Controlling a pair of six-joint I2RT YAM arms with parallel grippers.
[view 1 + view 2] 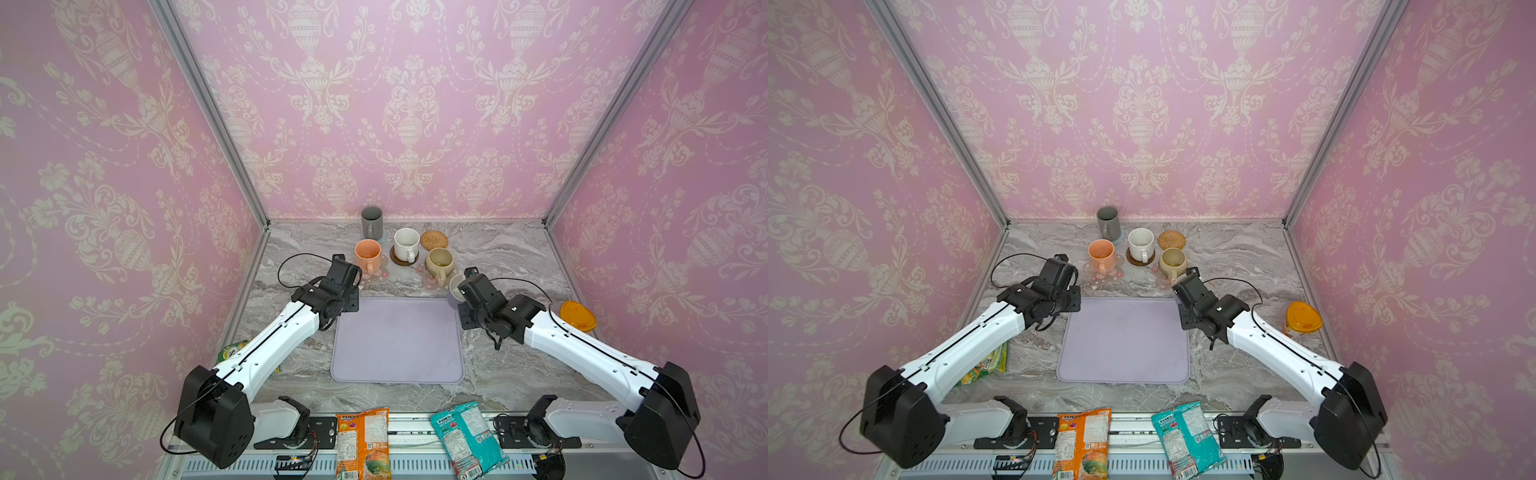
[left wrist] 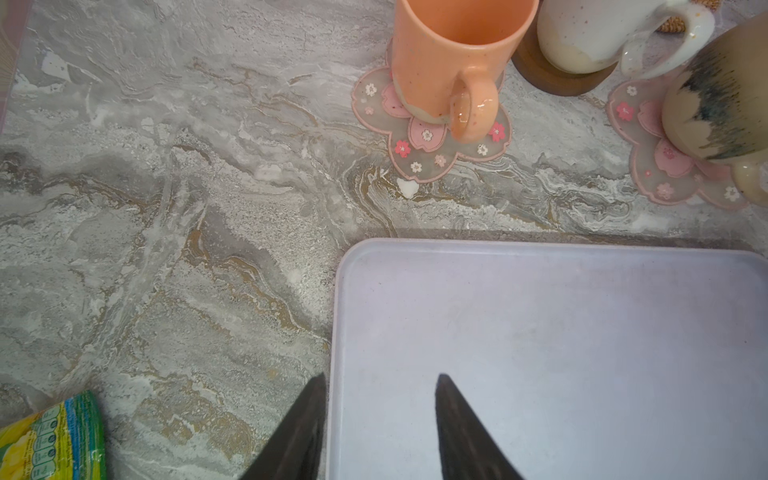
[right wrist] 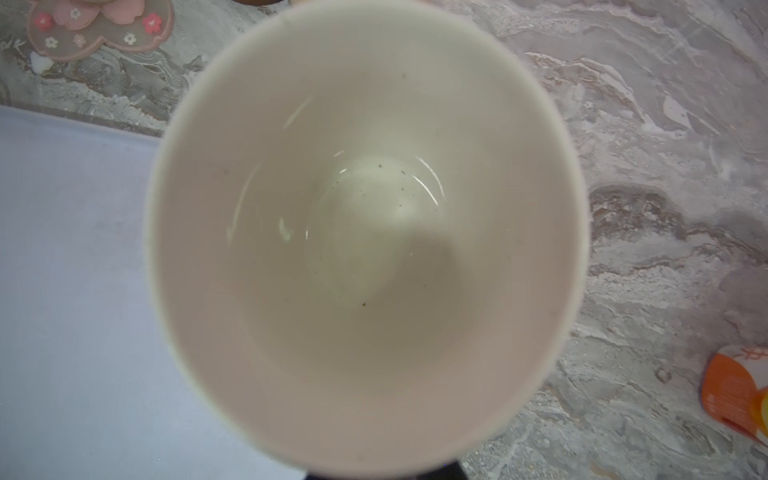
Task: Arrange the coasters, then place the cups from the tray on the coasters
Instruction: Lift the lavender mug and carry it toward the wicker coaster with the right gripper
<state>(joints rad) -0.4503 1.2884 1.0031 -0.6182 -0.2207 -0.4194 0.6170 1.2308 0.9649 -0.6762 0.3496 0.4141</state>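
Left gripper jaws apart; right gripper jaws hidden; both arms extended forward.

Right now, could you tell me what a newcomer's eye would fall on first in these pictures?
Probably the pink damask wallpaper on all three walls, then the four cups clustered on coasters toward the table's far side, beside one bare rattan coaster. Next, the right gripper holding a lavender cup at the far right corner of the big lavender tray in the middle.
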